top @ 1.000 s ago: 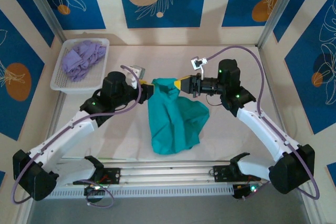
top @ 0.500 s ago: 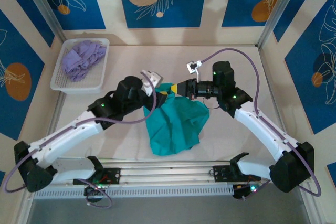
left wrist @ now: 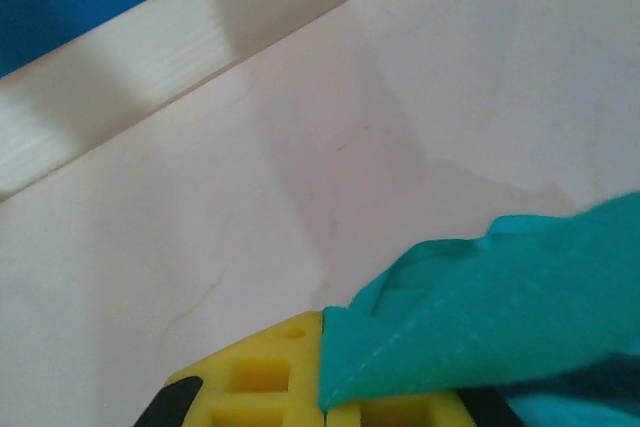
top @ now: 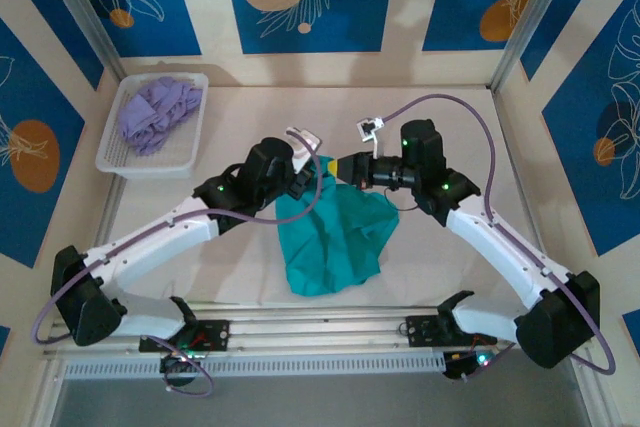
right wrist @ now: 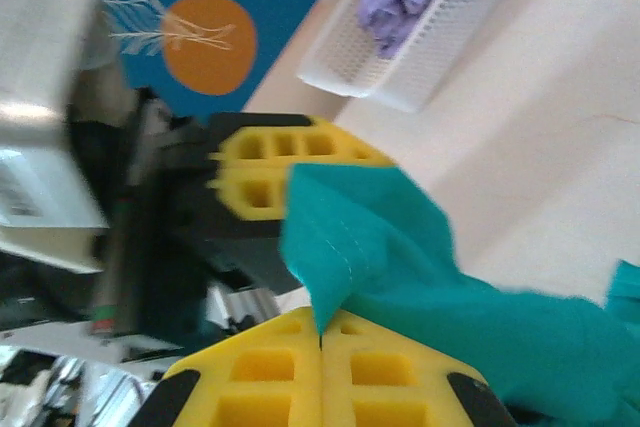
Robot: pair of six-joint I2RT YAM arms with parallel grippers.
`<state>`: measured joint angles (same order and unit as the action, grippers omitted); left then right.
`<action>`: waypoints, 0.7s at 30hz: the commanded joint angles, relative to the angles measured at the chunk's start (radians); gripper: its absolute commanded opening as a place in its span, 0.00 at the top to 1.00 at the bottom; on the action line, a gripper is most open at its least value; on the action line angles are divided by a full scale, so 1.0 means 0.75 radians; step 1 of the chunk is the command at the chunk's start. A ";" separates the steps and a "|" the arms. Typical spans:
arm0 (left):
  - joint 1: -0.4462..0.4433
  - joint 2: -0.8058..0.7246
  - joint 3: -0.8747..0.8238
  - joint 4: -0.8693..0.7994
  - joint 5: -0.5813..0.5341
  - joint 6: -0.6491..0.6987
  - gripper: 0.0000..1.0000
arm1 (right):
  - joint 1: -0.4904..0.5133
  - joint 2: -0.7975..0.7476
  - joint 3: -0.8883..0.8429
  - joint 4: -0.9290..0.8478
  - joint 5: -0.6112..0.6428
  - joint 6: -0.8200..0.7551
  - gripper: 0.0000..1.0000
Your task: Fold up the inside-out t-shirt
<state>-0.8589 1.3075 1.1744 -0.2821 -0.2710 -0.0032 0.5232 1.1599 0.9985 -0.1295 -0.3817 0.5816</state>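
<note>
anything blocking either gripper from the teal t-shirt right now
Nothing visible does. The left gripper and right gripper are both shut on an edge of the t-shirt, tips close together above the table. The basket sits off at the far left.

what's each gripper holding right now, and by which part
The left gripper and right gripper are both shut on the t-shirt, each pinching a stitched edge at its raised top, close together.
</note>
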 commanded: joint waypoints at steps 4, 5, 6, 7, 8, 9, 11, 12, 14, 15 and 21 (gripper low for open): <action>0.173 -0.202 -0.063 0.064 0.877 -0.316 1.00 | 0.105 -0.105 0.000 -0.108 0.512 -0.227 1.00; 0.209 -0.225 -0.089 0.113 0.974 -0.368 1.00 | 0.112 -0.114 -0.012 -0.093 0.525 -0.250 1.00; 0.250 -0.248 -0.129 0.184 1.088 -0.425 1.00 | 0.116 -0.122 -0.025 -0.073 0.527 -0.277 1.00; 0.288 -0.265 -0.167 0.261 1.197 -0.489 1.00 | 0.122 -0.128 -0.037 -0.055 0.524 -0.303 1.00; 0.320 -0.274 -0.199 0.338 1.287 -0.547 1.00 | 0.124 -0.129 -0.044 -0.043 0.517 -0.323 1.00; 0.349 -0.277 -0.229 0.423 1.371 -0.611 1.00 | 0.127 -0.127 -0.041 -0.046 0.509 -0.343 1.00; 0.380 -0.280 -0.276 0.546 1.449 -0.701 1.00 | 0.129 -0.117 -0.013 -0.098 0.519 -0.364 1.00; 0.389 -0.285 -0.294 0.588 1.465 -0.728 1.00 | 0.131 -0.108 0.013 -0.149 0.529 -0.369 0.98; 0.393 -0.294 -0.312 0.613 1.448 -0.741 1.00 | 0.133 -0.097 0.061 -0.247 0.553 -0.380 0.92; 0.394 -0.299 -0.313 0.599 1.421 -0.736 1.00 | 0.134 -0.096 0.078 -0.290 0.549 -0.387 0.88; 0.393 -0.306 -0.300 0.502 1.294 -0.695 1.00 | 0.172 -0.149 0.029 -0.331 0.487 -0.362 0.66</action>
<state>-0.5751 1.1007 0.9375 0.0616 0.7048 -0.5117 0.6353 1.0763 1.0271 -0.3317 -0.0216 0.3141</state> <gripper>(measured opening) 0.047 0.325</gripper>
